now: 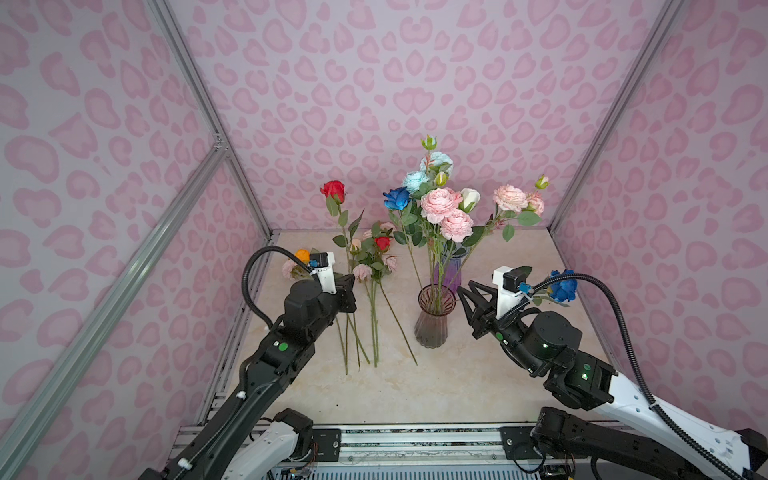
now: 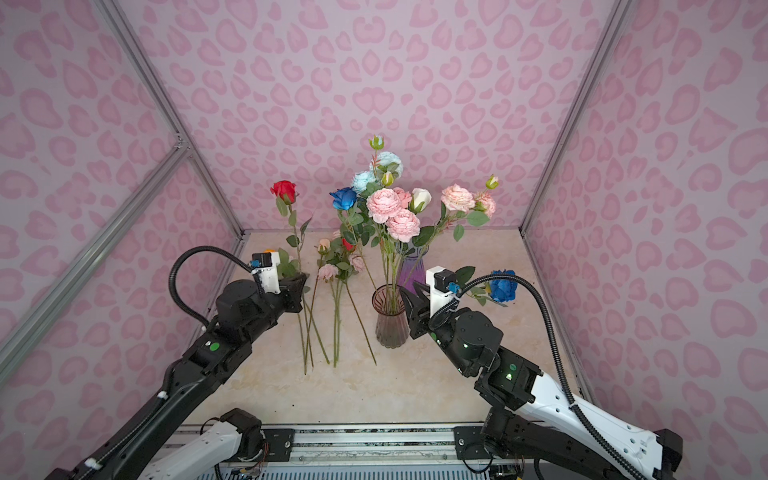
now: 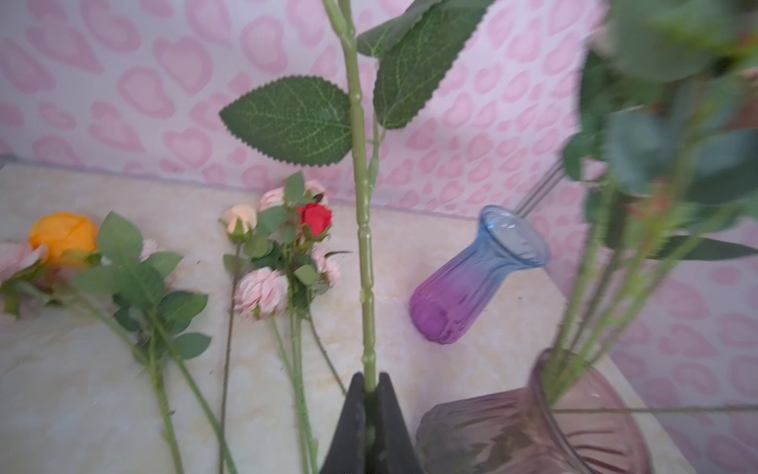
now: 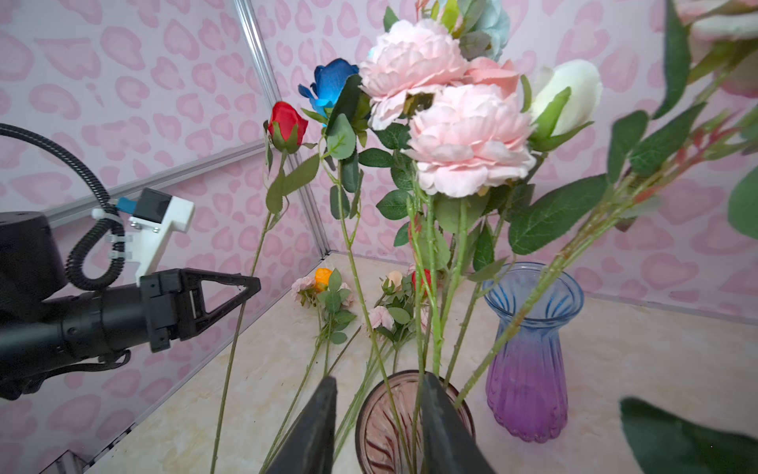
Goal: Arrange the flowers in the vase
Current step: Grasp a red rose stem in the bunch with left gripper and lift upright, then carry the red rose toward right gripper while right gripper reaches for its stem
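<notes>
My left gripper (image 1: 352, 291) (image 3: 370, 381) is shut on the green stem (image 3: 361, 205) of a red rose (image 1: 333, 190) (image 2: 284, 190), held upright left of the vase. The vase (image 1: 434, 328) (image 2: 390, 328) is smoky pink ribbed glass. It holds several flowers (image 1: 440, 203): pink, pale blue, dark blue and white heads. My right gripper (image 1: 463, 291) (image 4: 377, 379) is open just right of the vase's rim (image 4: 381, 431), with stems showing between its fingers, none gripped. More flowers (image 1: 374, 266) lie on the table behind the left gripper, an orange one (image 3: 61, 236) among them.
A blue-and-purple glass vase (image 1: 451, 270) (image 4: 529, 369) stands empty behind the pink one. A dark blue rose (image 1: 563, 286) lies at the right wall behind my right arm. Pink patterned walls with metal posts close in the beige table (image 1: 415, 386) on three sides.
</notes>
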